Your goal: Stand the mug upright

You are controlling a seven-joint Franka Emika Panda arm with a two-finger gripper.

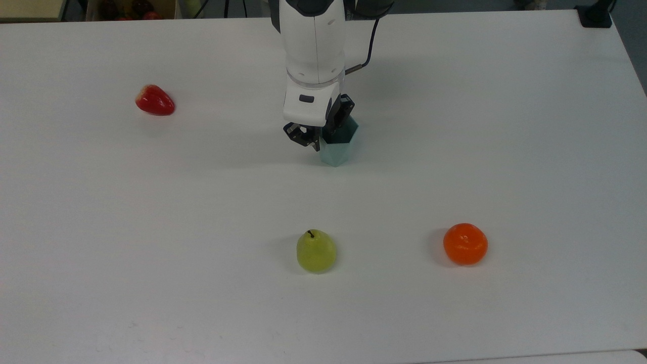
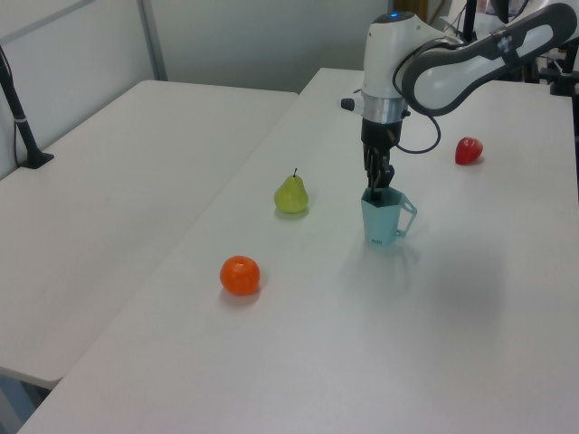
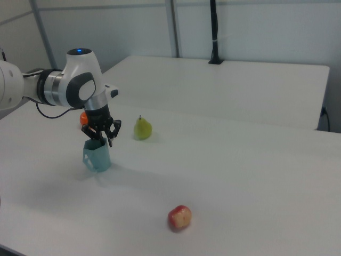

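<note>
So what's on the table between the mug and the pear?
Nothing. In the top view, bare white table runs from the mug to the pear.

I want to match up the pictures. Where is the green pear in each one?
Top view: the pear lies low in the middle, left of the orange.
Left view: the pear lies near the middle, left of the mug.
Right view: the pear lies left of the middle, right of the mug.
Shared landmark: the mug, which stands under the tool.
</note>
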